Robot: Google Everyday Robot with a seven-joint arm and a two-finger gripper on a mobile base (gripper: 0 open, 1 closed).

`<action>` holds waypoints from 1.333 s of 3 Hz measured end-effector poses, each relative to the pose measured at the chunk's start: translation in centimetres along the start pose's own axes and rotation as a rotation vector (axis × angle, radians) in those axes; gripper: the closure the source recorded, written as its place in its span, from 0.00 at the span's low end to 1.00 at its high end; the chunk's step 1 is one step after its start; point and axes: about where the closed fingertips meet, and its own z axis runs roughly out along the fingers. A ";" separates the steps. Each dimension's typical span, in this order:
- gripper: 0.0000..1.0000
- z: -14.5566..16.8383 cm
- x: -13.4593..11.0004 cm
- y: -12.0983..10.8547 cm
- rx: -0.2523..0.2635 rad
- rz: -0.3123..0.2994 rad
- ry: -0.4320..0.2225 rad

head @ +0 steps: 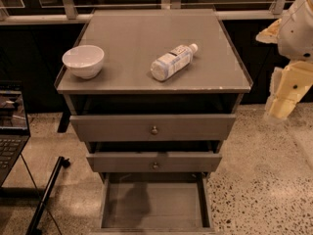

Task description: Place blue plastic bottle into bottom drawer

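The blue plastic bottle (172, 62) lies on its side on the cabinet top (146, 28), right of centre, with its white cap pointing to the back right. The bottom drawer (154, 207) is pulled out at the foot of the cabinet and its flat floor shows nothing in it. My gripper (282, 99) hangs off the cabinet's right side, above the level of the top and well apart from the bottle. It holds nothing that I can see.
A white bowl (83, 60) stands on the left of the cabinet top. The two upper drawers (154, 129) with round metal knobs stick out slightly. A laptop (11, 131) sits at the left edge, with a black pole (46, 195) on the speckled floor.
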 end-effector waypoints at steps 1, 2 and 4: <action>0.00 0.9 -1.0 -4.0 0.006 -0.129 -0.066; 0.00 2.3 -3.0 -7.9 0.000 -0.249 -0.146; 0.00 8.6 -8.1 -12.6 -0.073 -0.374 -0.246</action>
